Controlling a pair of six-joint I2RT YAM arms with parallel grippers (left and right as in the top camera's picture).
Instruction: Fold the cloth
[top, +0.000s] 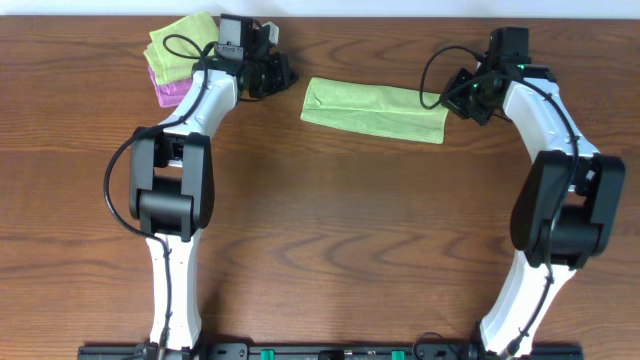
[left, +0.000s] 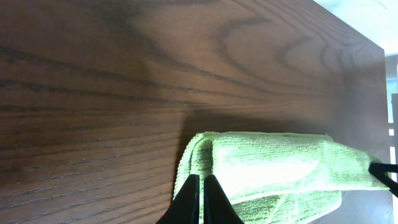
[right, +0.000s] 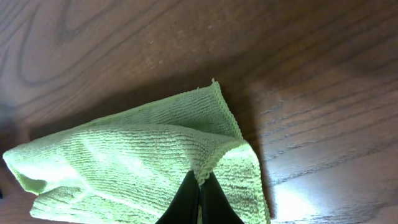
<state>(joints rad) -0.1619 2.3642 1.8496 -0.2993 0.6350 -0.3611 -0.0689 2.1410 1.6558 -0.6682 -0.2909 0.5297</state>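
Note:
The light green cloth (top: 375, 108) lies on the table as a long folded strip. It also shows in the left wrist view (left: 280, 168) and the right wrist view (right: 124, 155). My right gripper (top: 452, 100) is at the strip's right end. Its fingers (right: 200, 180) are shut on a bunched edge of the cloth. My left gripper (top: 285, 77) is just off the strip's left end. Its fingers (left: 201, 182) are shut above the folded end, and I see nothing between them.
A stack of folded cloths, green (top: 183, 42) over pink (top: 172, 92), sits at the back left by the left arm. The wooden table (top: 350, 230) stretches toward the front. Its far edge (left: 367, 43) runs close behind the cloth.

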